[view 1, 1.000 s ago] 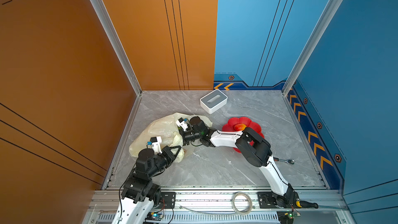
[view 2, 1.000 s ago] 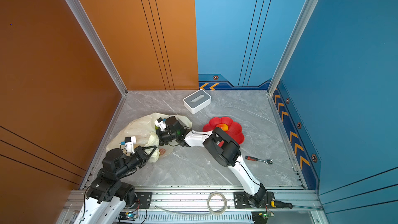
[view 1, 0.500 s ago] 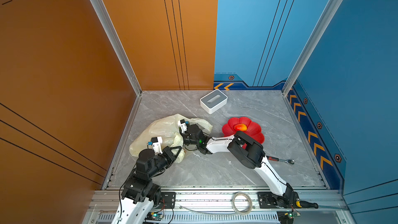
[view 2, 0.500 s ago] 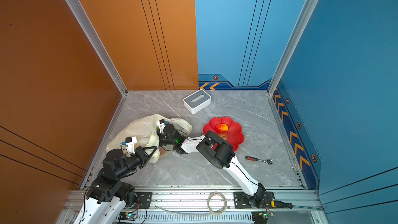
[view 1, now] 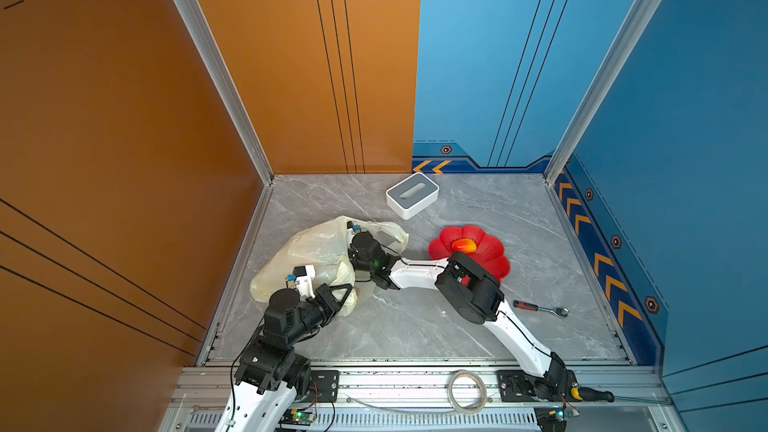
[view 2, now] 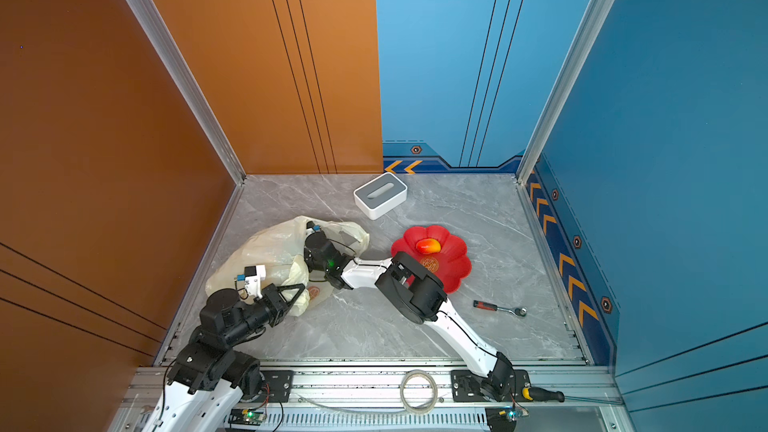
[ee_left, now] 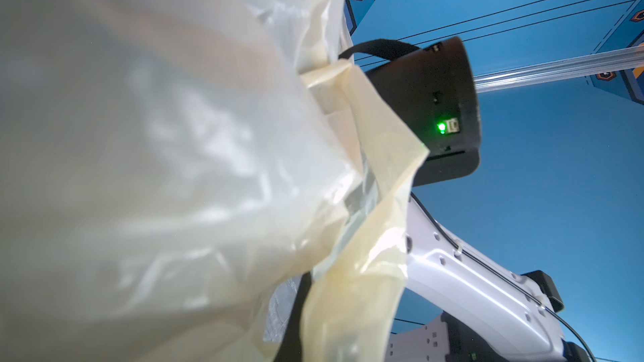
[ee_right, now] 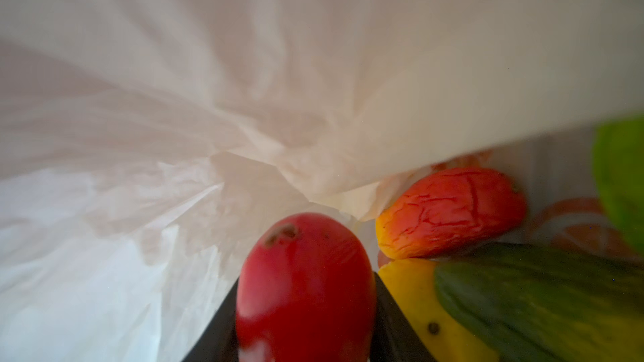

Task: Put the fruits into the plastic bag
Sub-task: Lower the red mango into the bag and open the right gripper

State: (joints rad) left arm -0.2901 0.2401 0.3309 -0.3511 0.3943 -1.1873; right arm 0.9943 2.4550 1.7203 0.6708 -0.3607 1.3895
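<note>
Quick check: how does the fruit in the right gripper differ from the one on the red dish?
The gripped fruit is deep red all over; the dish fruit is red-orange with a yellow end. The gripped fruit sits inside the plastic bag, clamped by the right gripper; the dish fruit lies free on the red dish. Both are small glossy mango-like fruits.

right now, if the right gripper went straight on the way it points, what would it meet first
Most likely the crinkled inner film of the plastic bag: the right gripper, closed on the red mango, points into it. The orange-red mango lies off to one side. Depth is unclear.
</note>
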